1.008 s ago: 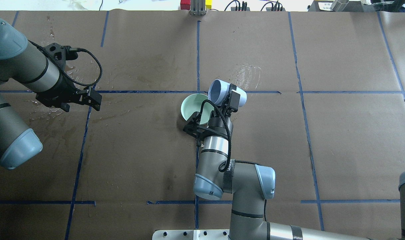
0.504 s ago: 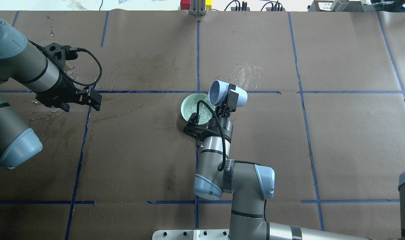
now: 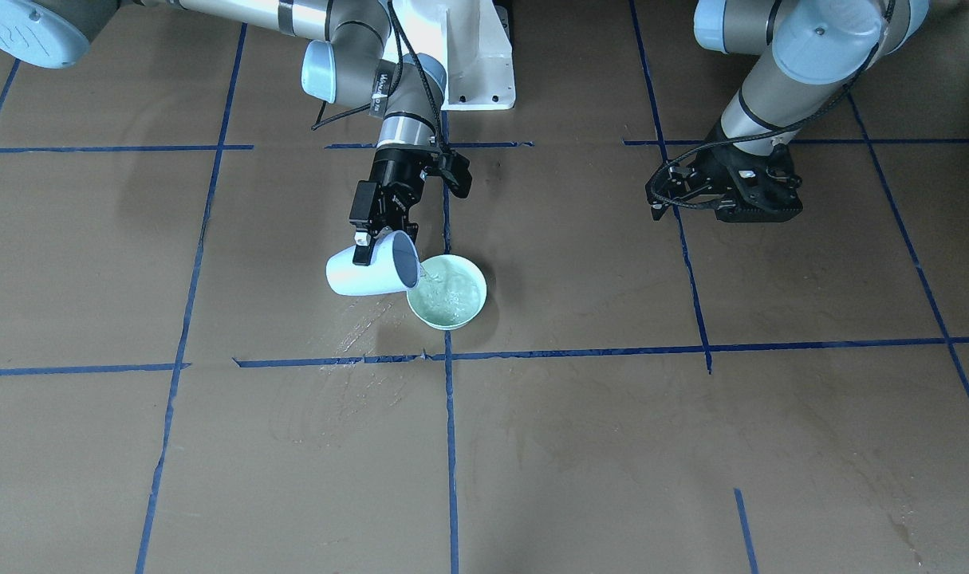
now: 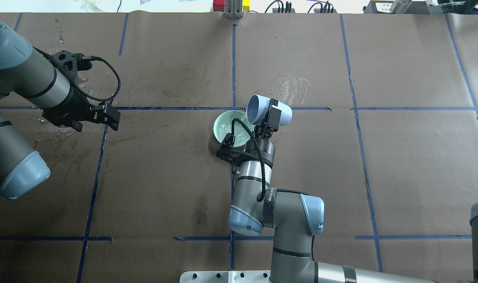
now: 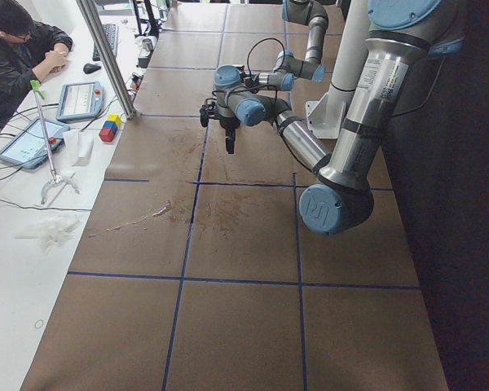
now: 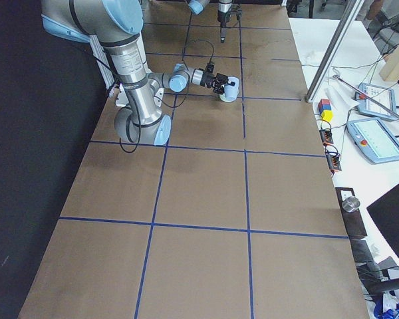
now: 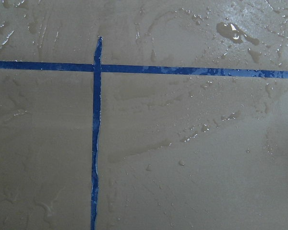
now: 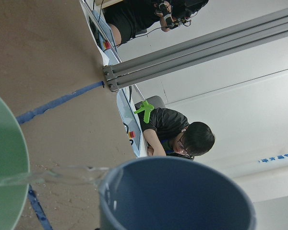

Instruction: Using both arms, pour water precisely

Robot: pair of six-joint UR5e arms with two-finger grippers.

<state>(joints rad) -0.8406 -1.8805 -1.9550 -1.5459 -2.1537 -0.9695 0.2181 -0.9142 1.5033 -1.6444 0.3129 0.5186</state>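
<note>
My right gripper (image 4: 273, 115) is shut on the wall of a pale blue cup (image 4: 258, 107) and holds it tilted on its side over a mint green bowl (image 4: 223, 126). In the front-facing view a thin stream of water runs from the cup (image 3: 370, 277) into the bowl (image 3: 449, 322), which holds rippling water. The right wrist view shows the cup's rim (image 8: 177, 196), the stream (image 8: 62, 175) and the bowl's edge (image 8: 5, 158). My left gripper (image 4: 112, 117) hangs open and empty far to the left, over a wet blue tape crossing (image 7: 96, 67).
Brown paper with blue tape lines covers the table (image 4: 380, 165). Wet patches (image 4: 290, 84) lie near the left gripper and beyond the cup. A metal post (image 4: 233, 11) and coloured blocks stand at the far edge. A seated person (image 5: 16, 49) is beyond it.
The cup has tipped slightly lower towards the bowl. The bowl's inside, smooth a second ago, now shows rippling water. The left arm has not moved.
</note>
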